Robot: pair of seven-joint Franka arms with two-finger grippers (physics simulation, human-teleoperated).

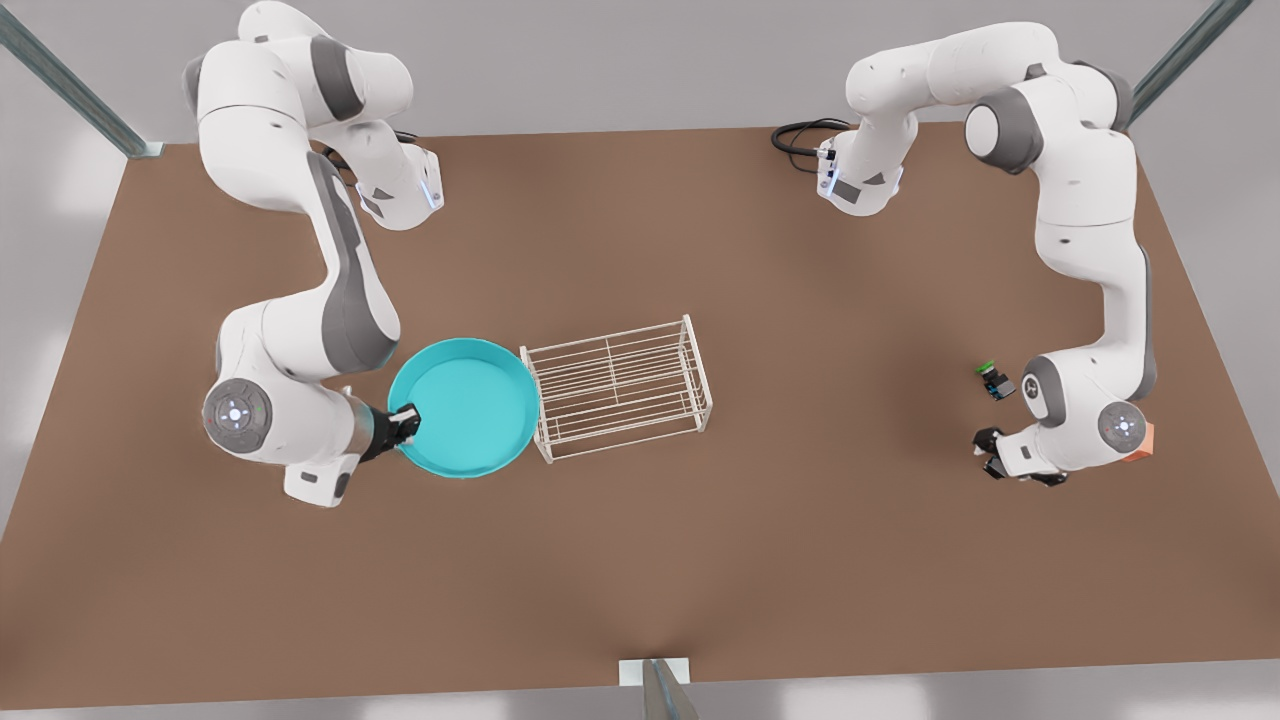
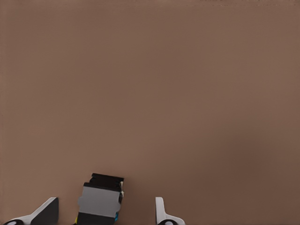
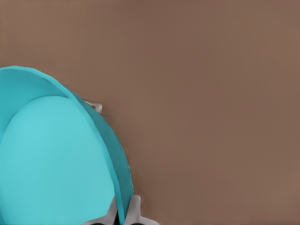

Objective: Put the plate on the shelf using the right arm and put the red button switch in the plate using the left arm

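The front view looks steeply down on my whole brown table [image 1: 640,560], both arm bases at the frame's top. My left wrist camera hovers close over bare tabletop, my fingertips [image 2: 161,213] at its lower edge. My right wrist camera sits against the turquoise plate [image 3: 51,159], which the front view shows centre-left [image 1: 470,405].

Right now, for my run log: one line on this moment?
right gripper: shut on plate rim | left gripper: open around red button switch | shelf: bare
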